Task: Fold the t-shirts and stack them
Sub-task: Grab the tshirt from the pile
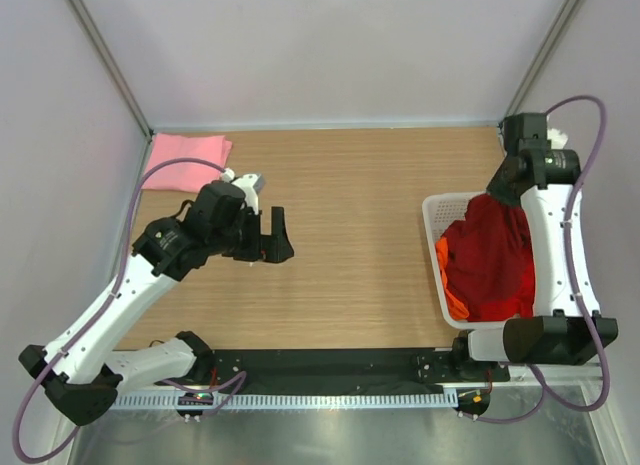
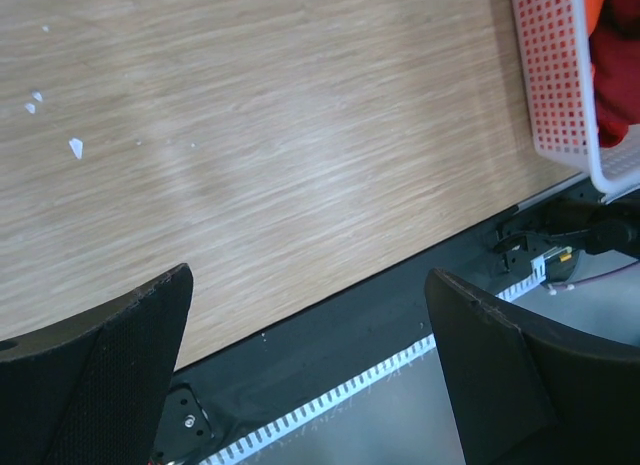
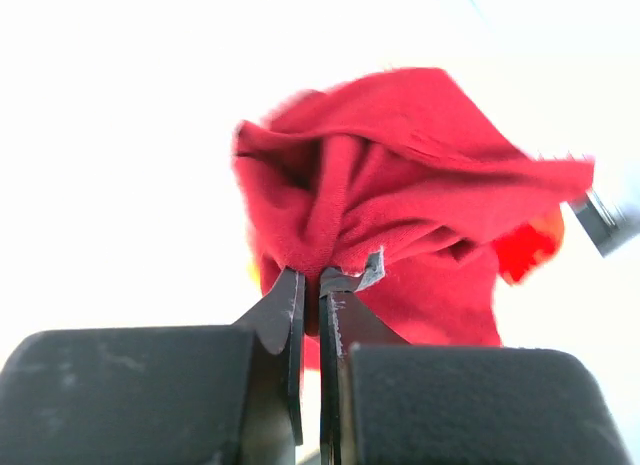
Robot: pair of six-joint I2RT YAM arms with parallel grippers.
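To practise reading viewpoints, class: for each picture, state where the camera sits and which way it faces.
Top external: above and behind the bases, facing down on the table; the left arm and right arm show.
Left wrist: on the left arm, facing down at bare wood; the open left hand frames it.
Right wrist: along the right hand, shut on the dark red shirt.
Shared: top and left wrist both show the basket.
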